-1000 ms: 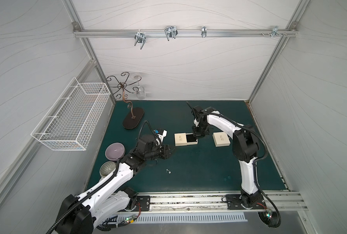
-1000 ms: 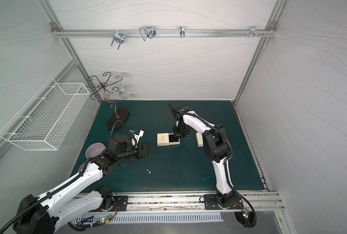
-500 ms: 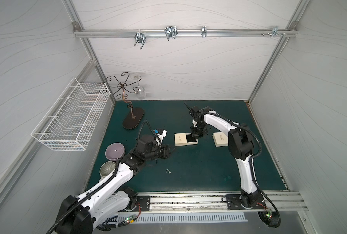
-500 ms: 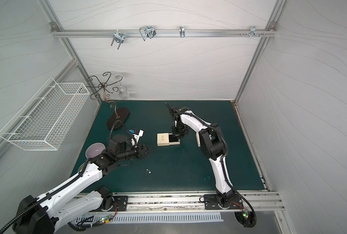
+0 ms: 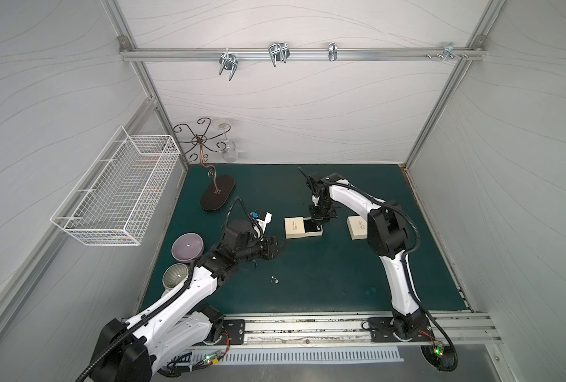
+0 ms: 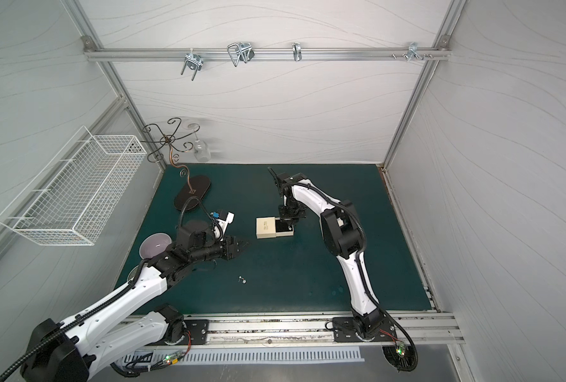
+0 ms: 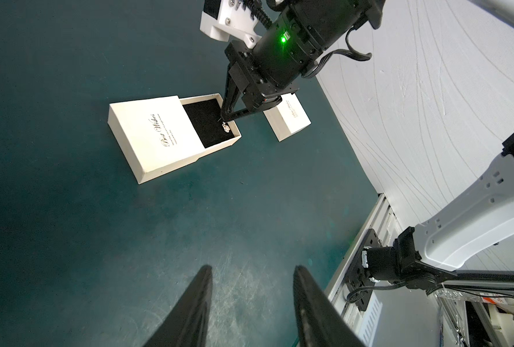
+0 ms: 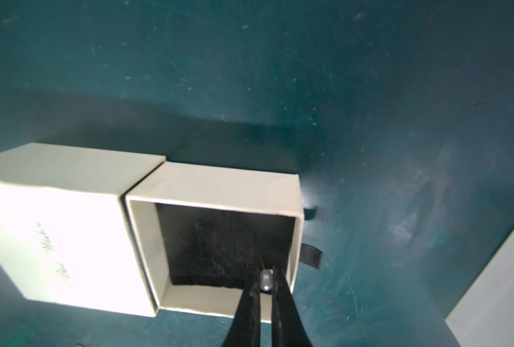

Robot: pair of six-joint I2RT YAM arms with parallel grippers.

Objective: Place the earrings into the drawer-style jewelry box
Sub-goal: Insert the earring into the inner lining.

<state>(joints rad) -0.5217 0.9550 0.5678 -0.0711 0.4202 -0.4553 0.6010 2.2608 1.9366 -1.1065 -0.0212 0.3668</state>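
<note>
The cream drawer-style jewelry box (image 5: 294,227) (image 6: 266,228) lies mid-mat with its black-lined drawer (image 7: 219,97) (image 8: 219,184) pulled out to the right. My right gripper (image 5: 318,228) (image 6: 289,228) (image 7: 224,115) (image 8: 267,269) points down into the drawer's outer end and is shut on one of the earrings (image 8: 266,282). That earring's bead (image 7: 226,128) hangs just below the tips. Another earring lies loose on the mat in front of the box. My left gripper (image 5: 280,246) (image 6: 246,244) (image 7: 251,269) stays open and empty, left of the box and well above the mat.
A second cream box (image 5: 357,228) (image 7: 288,120) (image 8: 495,288) sits shut to the right of the drawer. A purple bowl (image 5: 187,246) and a grey-green bowl (image 5: 175,276) stand at the left edge. A dark curly stand (image 5: 217,196) and a white wire basket (image 5: 119,195) are at the back left.
The right arm has shifted slightly to the left, with its gripper still over the open drawer. The left arm has not moved.
</note>
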